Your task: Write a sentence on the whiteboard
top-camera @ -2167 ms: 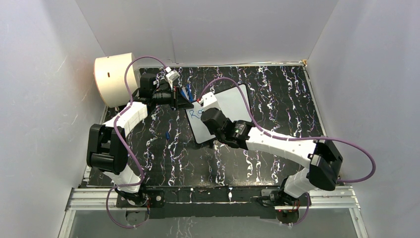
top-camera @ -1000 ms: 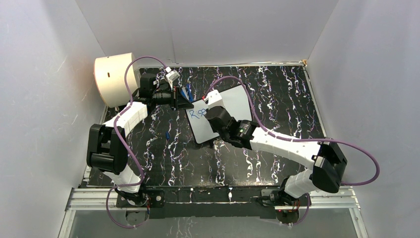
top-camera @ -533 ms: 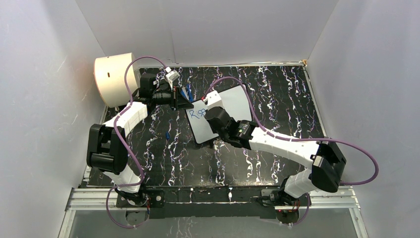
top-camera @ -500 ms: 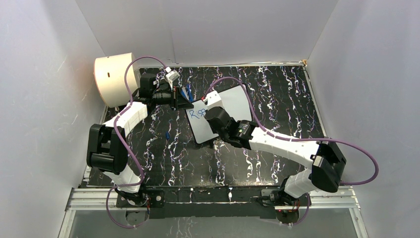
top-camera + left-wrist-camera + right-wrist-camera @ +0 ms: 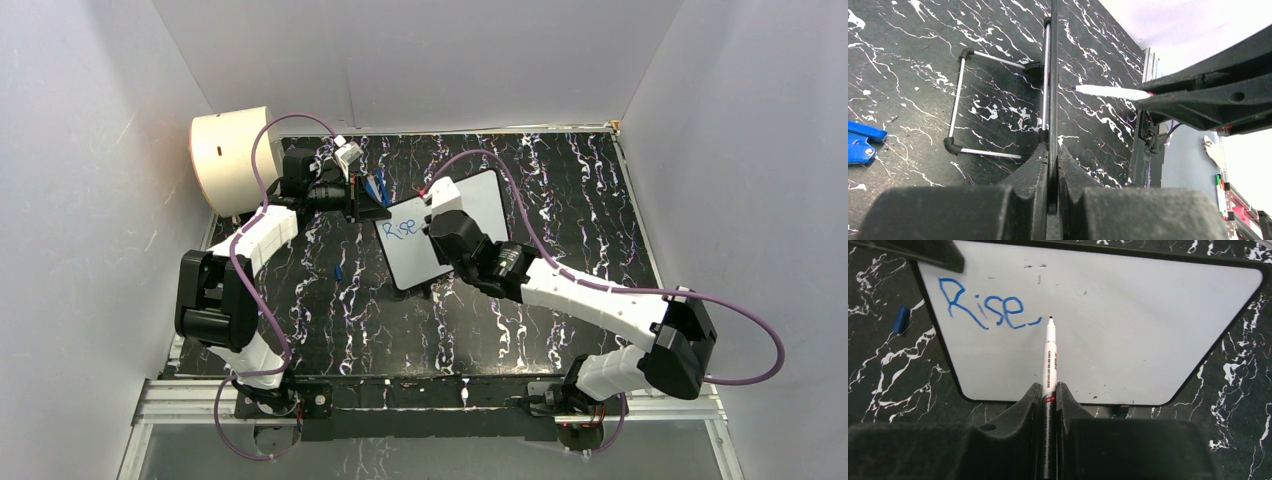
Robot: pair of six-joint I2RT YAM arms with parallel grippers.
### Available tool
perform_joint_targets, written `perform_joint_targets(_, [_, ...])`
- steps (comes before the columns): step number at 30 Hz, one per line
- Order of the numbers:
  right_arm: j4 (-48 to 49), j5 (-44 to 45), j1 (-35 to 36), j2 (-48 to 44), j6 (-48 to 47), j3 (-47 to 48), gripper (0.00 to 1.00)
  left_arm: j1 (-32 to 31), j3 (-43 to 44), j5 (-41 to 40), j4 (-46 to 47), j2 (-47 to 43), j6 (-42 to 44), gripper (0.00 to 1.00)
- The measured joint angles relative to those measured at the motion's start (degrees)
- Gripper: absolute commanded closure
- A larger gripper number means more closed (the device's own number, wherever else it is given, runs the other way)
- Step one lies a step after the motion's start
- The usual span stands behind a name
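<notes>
Top cam, far left: cream drum at the table's back-left corner, well apart from the rest.

Next right, the left gripper is at the far-left corner of the whiteboard. Only the left wrist cam shows the grip. There the whiteboard is edge-on, a thin black line w/ both pads of the left gripper closed tight on it. Its wire stand rests on the table to one side. That cam shows nothing of the writing.

The board sits mid-table, toward the back, tilted on the stand.

The right wrist cam gives its face: whiteboard white, black rim, rounded corners, a few small dark specks. The sentence is one blue word, "Rise", at upper left, w/ a short tail off the e. A small blue cap lies on the table just left of the board.

The right gripper has its jaws shut on the barrel of a white marker. The tip is at the end of that tail, probably touching, though the view can't confirm contact.
</notes>
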Motion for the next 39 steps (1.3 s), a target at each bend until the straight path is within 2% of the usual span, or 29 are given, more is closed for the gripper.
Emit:
perform_joint_targets(8, [1.0, 0.9, -2.2, -0.7, -1.5, -0.7, 1.0, 0.0, 0.0, 0.0, 0.0, 0.0, 0.0, 1.0])
perform_joint_targets(39, [4.1, 0.1, -3.0, 2.0, -3.0, -0.7, 1.0, 0.0, 0.0, 0.0, 0.0, 0.0, 0.1, 1.0])
